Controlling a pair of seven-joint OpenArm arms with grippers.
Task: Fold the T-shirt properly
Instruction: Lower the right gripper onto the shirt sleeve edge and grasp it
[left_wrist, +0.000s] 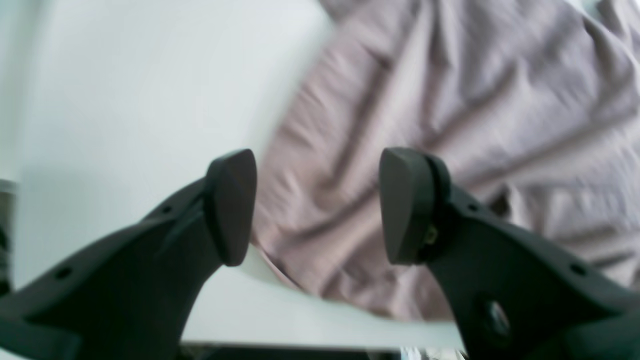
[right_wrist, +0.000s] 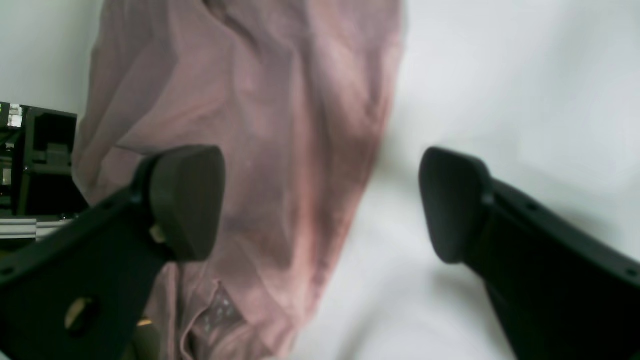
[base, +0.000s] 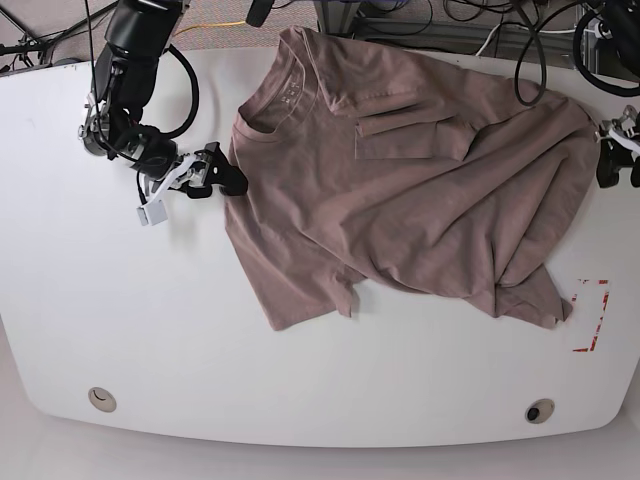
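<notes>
Lying rumpled and unfolded across the white table (base: 120, 330), the mauve T-shirt (base: 420, 190) is sprawling from collar to hem, one sleeve already turned over the chest. Going left to right in the base view, the right gripper (base: 232, 178) is hovering just beside the collar, fingers (right_wrist: 187, 200) spread wide and empty; the left gripper (base: 617, 160) is waiting at the hem side, fingers (left_wrist: 232, 205) parted, gripping nothing. Thin, limp cloth like this is probably best pinched at seams or hem corners.
</notes>
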